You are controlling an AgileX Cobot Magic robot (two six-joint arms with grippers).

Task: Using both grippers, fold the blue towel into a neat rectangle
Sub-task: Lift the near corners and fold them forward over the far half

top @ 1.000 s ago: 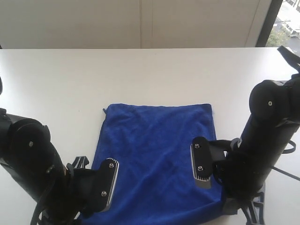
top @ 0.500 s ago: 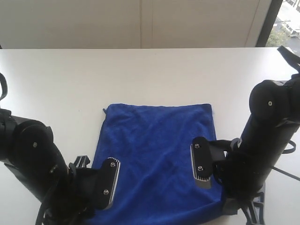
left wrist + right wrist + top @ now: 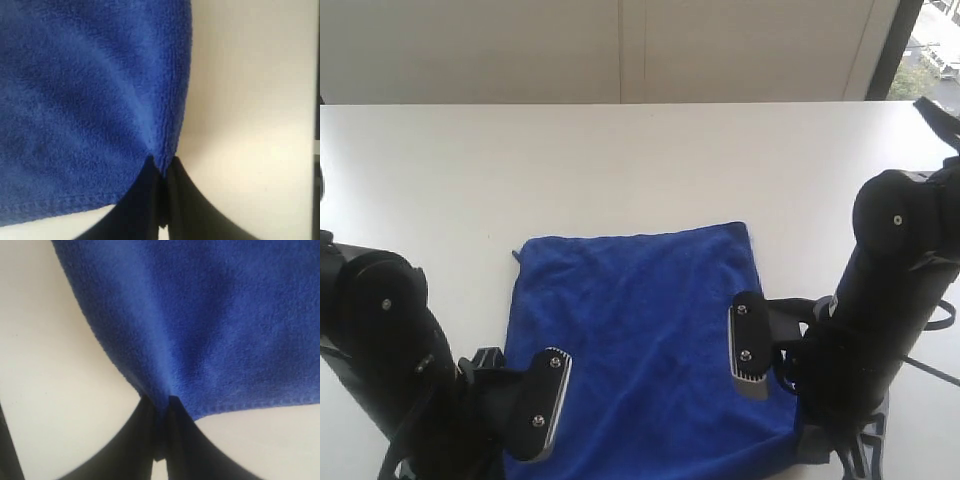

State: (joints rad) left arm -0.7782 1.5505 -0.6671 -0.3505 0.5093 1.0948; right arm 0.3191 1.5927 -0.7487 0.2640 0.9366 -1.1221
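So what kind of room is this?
Probably an office or lab, though that is a guess. There's a big bare white table, a plain pale wall behind it, and a window in the corner looking outdoors.

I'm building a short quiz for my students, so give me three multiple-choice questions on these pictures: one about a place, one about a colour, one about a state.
1. Where does the towel lie?
A) on the white table
B) in a basket
C) on a chair

2. What colour is the towel?
A) red
B) blue
C) green

3. How is the left gripper?
A) open above the table
B) shut on the towel's edge
C) holding a cup

Answers: 1 A, it is spread flat on the table; 2 B, it is deep blue in every view; 3 B, the left wrist view shows its jaws pinching the towel's edge.
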